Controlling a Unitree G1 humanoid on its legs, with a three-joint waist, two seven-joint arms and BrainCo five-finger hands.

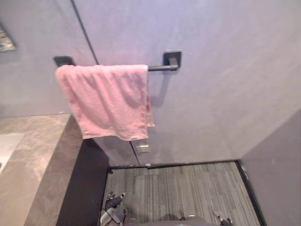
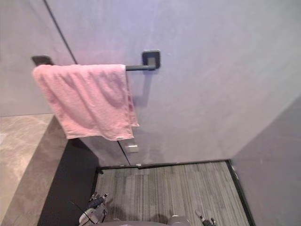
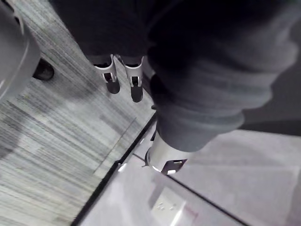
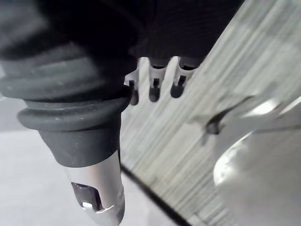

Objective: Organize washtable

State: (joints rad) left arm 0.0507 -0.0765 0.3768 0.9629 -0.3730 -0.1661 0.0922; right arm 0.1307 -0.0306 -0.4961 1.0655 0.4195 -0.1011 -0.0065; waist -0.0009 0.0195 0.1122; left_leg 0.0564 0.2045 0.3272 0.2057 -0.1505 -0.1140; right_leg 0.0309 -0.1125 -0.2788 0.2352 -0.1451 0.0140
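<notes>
Left robot hand (image 3: 135, 81), right robot hand (image 4: 154, 87): both empty, uncurled. Likely fault: a reach toward the left tabletop (image 1: 37, 150) snags the towel (image 1: 106, 101).

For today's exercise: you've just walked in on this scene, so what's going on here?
Nothing is being handled right now. A pink terry towel hangs draped over a dark metal wall rail, next to a grey marble counter. The robot's left hand and right hand hang low above the grey striped floor, fingers relaxed and holding nothing.
</notes>
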